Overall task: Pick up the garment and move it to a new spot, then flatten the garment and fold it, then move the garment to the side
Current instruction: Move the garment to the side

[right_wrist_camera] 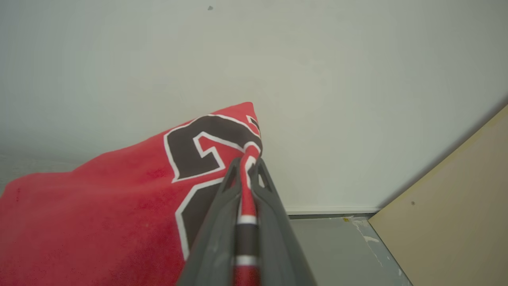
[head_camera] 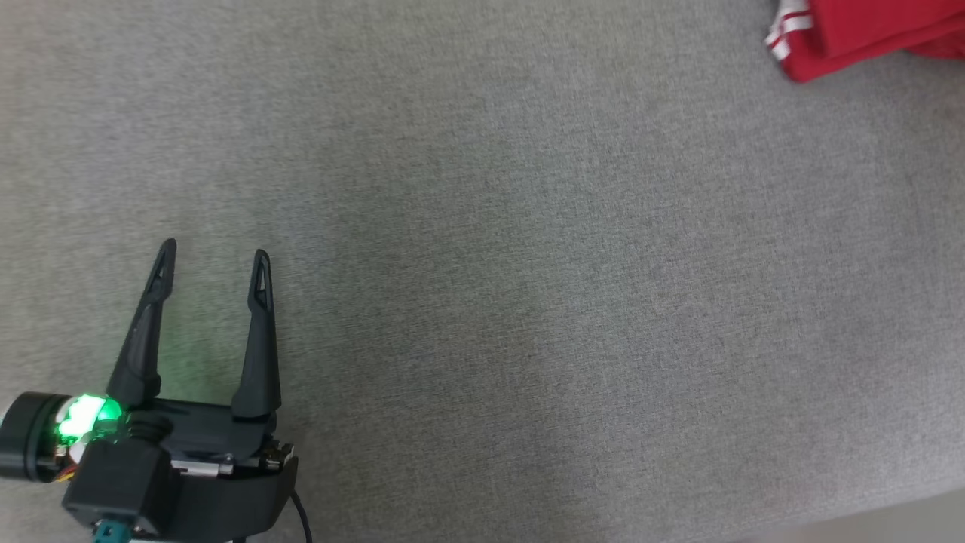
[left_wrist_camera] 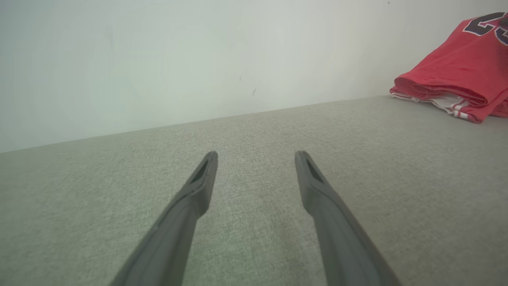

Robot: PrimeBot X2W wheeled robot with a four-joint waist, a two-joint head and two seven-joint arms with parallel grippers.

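We are working over a wide grey fabric surface (head_camera: 528,264), which is running up against a pale wall (left_wrist_camera: 158,59). The red jersey (head_camera: 852,38) is sitting at the far right of that surface, loosely folded. Its white-striped hem is lying on the fabric while one end is rising off it. We are pinching that raised end, beside the black number outlined in white, in our right gripper (right_wrist_camera: 247,163), whose fingers are pressing almost together on the cloth. Our left gripper (head_camera: 215,251) is pointing forward at the near left, fingers spread wide and holding nothing, well apart from the jersey.
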